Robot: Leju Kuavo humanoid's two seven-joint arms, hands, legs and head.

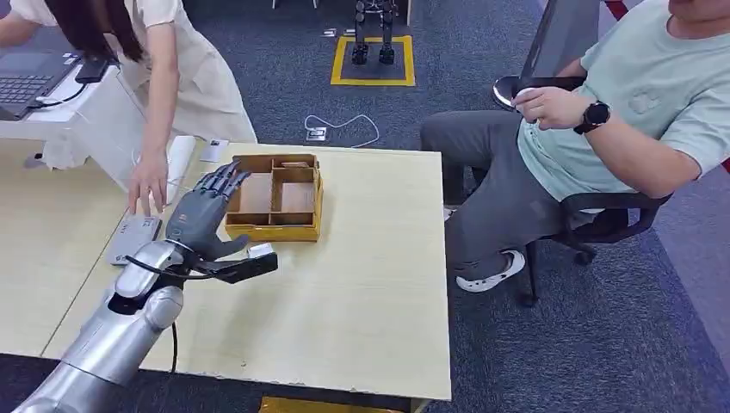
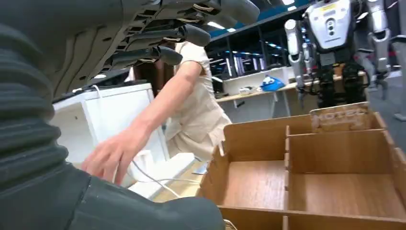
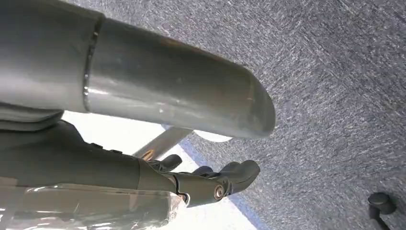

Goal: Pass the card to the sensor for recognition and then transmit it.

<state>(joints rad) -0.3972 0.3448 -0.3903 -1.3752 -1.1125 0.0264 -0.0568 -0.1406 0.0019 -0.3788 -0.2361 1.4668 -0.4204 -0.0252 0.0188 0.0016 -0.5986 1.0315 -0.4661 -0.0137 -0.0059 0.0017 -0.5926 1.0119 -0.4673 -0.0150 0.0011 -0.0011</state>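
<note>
My left hand point(image 1: 202, 215) hovers over the pale table point(image 1: 361, 301), its fingers spread and empty, their tips at the near left corner of a wooden divided box point(image 1: 274, 227). In the left wrist view the hand point(image 2: 72, 96) frames the box point(image 2: 253, 139), whose near compartments lie bare. A small brown lettered card point(image 2: 340, 117) stands in the far compartment point(image 1: 295, 163). A flat grey sensor device point(image 1: 132, 238) lies on the table just left of my hand. My right hand point(image 3: 210, 182) hangs over grey carpet with loosely bent fingers and holds nothing.
A standing person leans in from the far left, one hand point(image 1: 148, 182) resting on the table beside the sensor point(image 2: 112, 153). A seated person point(image 1: 603, 129) in an office chair is right of the table. A laptop point(image 1: 26, 77) sits at the far left.
</note>
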